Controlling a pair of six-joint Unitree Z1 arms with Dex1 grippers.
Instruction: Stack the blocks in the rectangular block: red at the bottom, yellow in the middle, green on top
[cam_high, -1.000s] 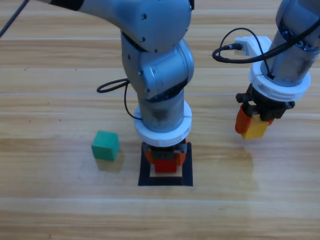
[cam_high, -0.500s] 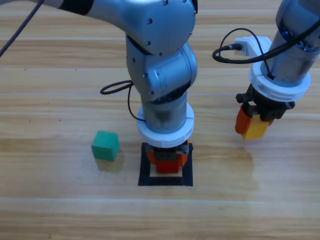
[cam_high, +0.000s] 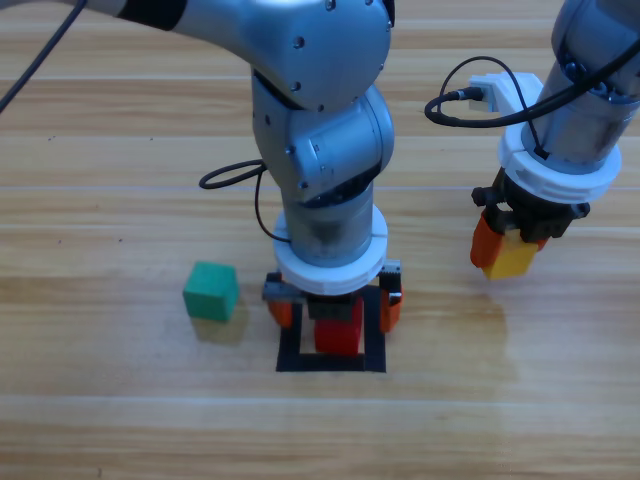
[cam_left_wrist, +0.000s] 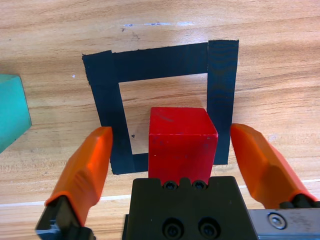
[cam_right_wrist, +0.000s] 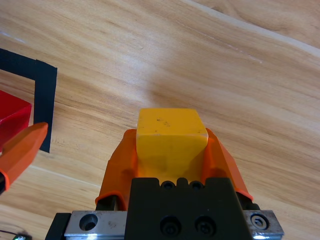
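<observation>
Left wrist view shows the left gripper (cam_left_wrist: 170, 150) with its jaws spread wide on either side of the red cube (cam_left_wrist: 181, 140), touching neither face — the cube sits inside the rectangular block (cam_left_wrist: 165, 62) of black tape, partly over the tape's near edge. To the left of that outline, well apart from it on the table (cam_high: 120, 120), lies the green cube (cam_high: 210, 290). To its right, the right gripper (cam_right_wrist: 172, 150) pinches the yellow cube (cam_right_wrist: 170, 132) above the wood.
</observation>
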